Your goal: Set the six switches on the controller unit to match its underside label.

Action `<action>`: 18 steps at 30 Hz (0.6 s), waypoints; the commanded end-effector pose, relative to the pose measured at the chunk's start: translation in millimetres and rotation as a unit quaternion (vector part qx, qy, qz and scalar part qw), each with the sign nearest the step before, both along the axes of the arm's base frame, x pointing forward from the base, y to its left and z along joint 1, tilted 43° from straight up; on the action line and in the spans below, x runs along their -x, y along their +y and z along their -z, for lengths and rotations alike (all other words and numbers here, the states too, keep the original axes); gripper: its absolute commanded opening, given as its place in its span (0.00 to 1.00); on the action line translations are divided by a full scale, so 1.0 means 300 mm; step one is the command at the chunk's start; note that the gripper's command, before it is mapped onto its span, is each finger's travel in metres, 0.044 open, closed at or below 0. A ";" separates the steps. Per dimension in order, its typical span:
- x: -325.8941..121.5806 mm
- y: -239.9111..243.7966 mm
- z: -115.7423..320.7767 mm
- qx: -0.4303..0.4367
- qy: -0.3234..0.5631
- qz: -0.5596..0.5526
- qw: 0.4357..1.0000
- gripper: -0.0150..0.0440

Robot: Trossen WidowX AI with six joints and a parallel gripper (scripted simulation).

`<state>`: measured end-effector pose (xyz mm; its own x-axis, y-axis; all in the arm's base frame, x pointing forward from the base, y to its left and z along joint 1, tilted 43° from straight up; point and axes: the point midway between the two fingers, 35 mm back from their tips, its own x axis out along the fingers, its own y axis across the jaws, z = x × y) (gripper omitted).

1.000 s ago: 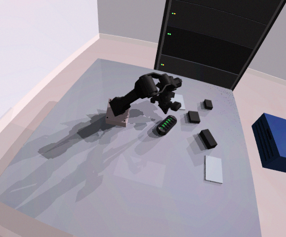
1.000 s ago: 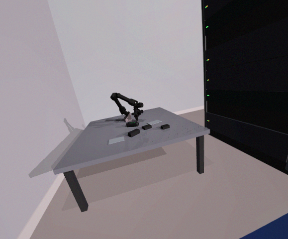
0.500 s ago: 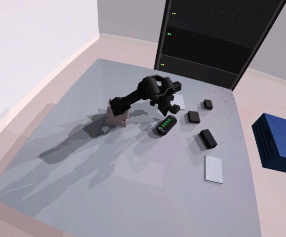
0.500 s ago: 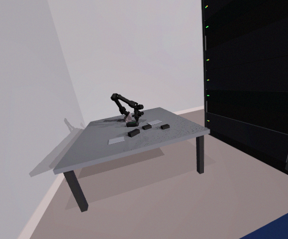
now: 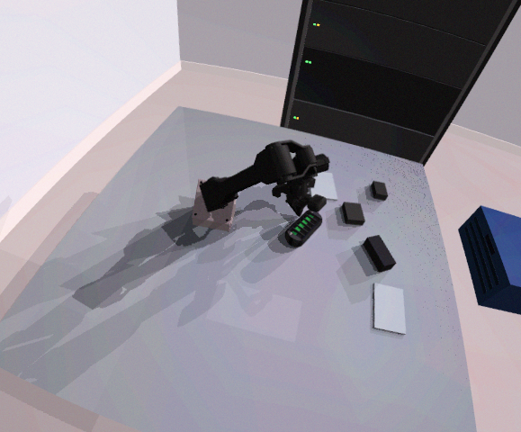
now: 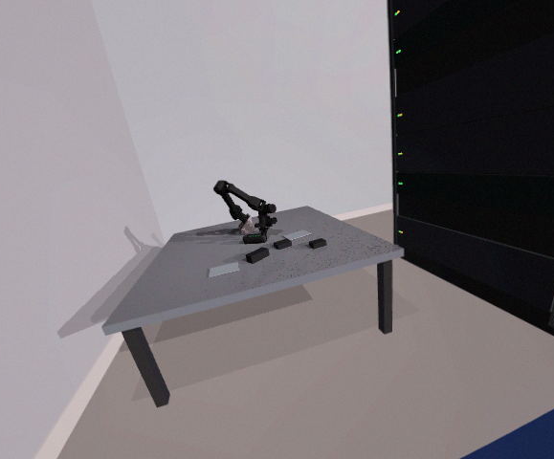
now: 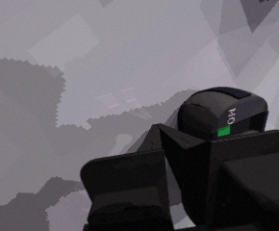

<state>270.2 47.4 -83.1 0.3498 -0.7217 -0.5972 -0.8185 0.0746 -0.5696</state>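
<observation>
Claw (image 5: 300, 211) (image 6: 262, 239) (image 7: 157, 128) clenched, nothing gripped, matte black with wedge-tipped fingers. Bench (image 5: 157, 372) (image 6: 188, 276) is grey, speckled at one side. Dark blocks (image 5: 353, 213) (image 6: 282, 244) look plain, sharp-edged. Controller unit (image 5: 304, 230) (image 6: 254, 238) (image 7: 212, 113) sits just beside the claw, base down: dark, elongated, rounded ends, green switch ends showing in a row, "ON" marked at one end.
</observation>
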 end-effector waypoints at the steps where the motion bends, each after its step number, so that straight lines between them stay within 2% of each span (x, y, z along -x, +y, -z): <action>1: -0.001 -0.005 0.003 0.004 0.001 -0.002 1.000 0.25; 18: -0.021 -0.011 -0.005 0.004 0.001 -0.002 1.000 0.25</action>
<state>273.9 43.9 -83.2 0.3448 -0.7256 -0.5956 -0.8234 0.0709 -0.5630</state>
